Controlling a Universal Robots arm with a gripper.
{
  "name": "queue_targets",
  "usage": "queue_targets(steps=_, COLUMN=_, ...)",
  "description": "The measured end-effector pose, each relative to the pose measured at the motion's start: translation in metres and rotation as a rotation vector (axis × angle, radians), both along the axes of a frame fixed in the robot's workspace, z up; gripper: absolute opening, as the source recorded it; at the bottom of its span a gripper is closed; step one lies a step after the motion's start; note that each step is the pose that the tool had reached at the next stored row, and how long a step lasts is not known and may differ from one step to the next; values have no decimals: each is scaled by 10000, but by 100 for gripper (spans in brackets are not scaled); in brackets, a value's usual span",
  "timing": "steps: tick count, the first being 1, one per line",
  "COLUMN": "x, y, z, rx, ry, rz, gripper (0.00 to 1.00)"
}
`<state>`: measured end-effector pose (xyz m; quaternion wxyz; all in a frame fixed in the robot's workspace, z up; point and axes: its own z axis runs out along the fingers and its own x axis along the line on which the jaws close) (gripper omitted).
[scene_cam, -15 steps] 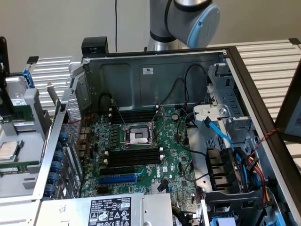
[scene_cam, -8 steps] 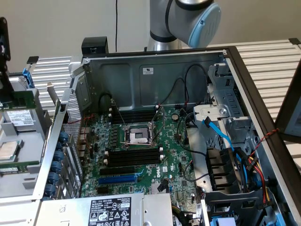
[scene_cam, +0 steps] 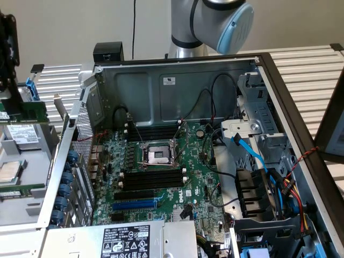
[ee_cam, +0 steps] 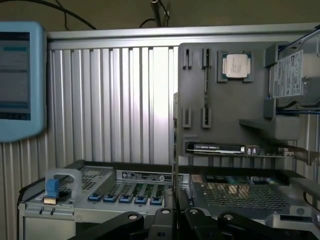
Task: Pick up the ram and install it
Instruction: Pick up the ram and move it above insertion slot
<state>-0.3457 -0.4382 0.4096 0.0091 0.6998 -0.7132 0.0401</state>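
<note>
The ram [ee_cam: 215,148] looks like a long dark stick with a pale label, held in my gripper near the grey parts tray [ee_cam: 200,125] beyond the computer case. My gripper [ee_cam: 177,222] hangs close to the tray, and its black fingers [ee_cam: 162,222] are shut on the ram. In the exterior view the arm [scene_cam: 215,21] rises behind the open case. Black memory slots [scene_cam: 153,177] lie on the green motherboard [scene_cam: 199,177], on both sides of the CPU socket [scene_cam: 157,154]. All these slots look unfilled.
The tray holds a CPU [ee_cam: 235,65] and a hard drive [ee_cam: 295,75]. A blue expansion slot [scene_cam: 134,204], cables [scene_cam: 252,156] and a drive cage [scene_cam: 258,199] crowd the case. A ribbed metal tabletop [ee_cam: 110,105] lies around it. A light blue pendant [ee_cam: 20,80] stands nearby.
</note>
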Motion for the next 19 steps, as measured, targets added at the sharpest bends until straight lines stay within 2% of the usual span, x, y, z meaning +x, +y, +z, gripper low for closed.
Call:
queue_targets(steps=5, x=178, y=-7, z=8, rx=7, ry=93, rz=2, gripper=13)
queue_targets(steps=13, x=418, y=-14, z=8, rx=35, ry=346, rz=2, gripper=13)
queue_targets(steps=16, x=503, y=-16, z=8, rx=82, ry=432, rz=1, gripper=13)
queue_targets(steps=19, x=597, y=-22, z=8, rx=104, ry=506, rz=3, gripper=13)
